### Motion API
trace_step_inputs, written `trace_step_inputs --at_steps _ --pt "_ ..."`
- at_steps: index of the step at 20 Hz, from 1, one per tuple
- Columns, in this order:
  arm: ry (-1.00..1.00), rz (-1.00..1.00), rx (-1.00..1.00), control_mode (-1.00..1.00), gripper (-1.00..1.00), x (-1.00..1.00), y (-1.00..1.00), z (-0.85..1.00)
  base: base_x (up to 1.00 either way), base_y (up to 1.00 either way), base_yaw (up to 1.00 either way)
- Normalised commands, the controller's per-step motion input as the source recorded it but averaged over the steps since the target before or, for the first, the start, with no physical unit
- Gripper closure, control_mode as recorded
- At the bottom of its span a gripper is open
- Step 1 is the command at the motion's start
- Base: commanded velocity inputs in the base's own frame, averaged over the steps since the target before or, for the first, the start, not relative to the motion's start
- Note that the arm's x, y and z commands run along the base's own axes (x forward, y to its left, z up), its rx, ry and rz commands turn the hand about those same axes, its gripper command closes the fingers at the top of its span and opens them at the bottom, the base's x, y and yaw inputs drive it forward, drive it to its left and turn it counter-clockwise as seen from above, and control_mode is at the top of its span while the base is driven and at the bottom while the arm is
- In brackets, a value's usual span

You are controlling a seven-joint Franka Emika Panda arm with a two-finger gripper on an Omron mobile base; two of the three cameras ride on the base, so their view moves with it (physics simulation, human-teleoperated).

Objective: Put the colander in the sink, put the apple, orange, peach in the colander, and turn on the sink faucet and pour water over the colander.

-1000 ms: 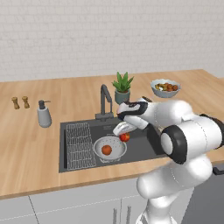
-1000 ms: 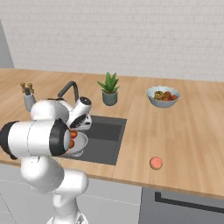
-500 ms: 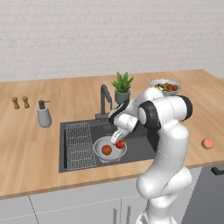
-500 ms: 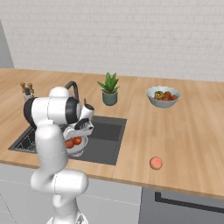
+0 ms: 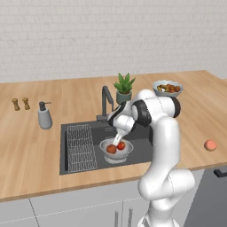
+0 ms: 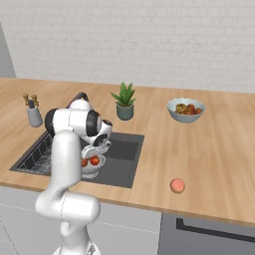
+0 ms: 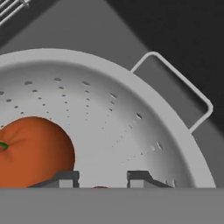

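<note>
Down in the sink (image 5: 142, 148), the end effector (image 7: 103, 180) hung low inside the colander (image 7: 131, 127), fingers slightly apart around a sliver of red, the apple (image 5: 121, 146); whether they pinched it, I could not tell. The orange (image 7: 33, 151) already sat in the colander beside it. Best play, I judged: release low, lift straight up, avoid nudging the rim. The peach (image 5: 210, 145) waited far right on the worktop (image 5: 195, 128), the faucet (image 5: 106, 98) at the back of the sink.
</note>
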Motion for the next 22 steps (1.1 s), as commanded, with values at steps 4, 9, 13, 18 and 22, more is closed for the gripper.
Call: trace_step_inputs --at_steps 4,9,13,18,22 --pt "0.00 0.15 0.00 -1.00 -1.00 0.10 0.02 -0.20 0.00 0.00 0.00" --pt "-0.03 0.12 0.00 -1.00 -1.00 -0.01 0.01 -0.03 0.00 0.00 0.00" --pt "-0.01 0.16 0.00 -1.00 -1.00 -0.02 -0.01 0.39 0.00 0.00 0.00" --pt "0.00 0.11 0.00 -1.00 -1.00 -0.24 -0.21 0.57 0.00 0.00 0.00" --pt "0.00 0.04 0.01 -1.00 -1.00 -0.23 -0.41 0.61 0.00 0.00 0.00"
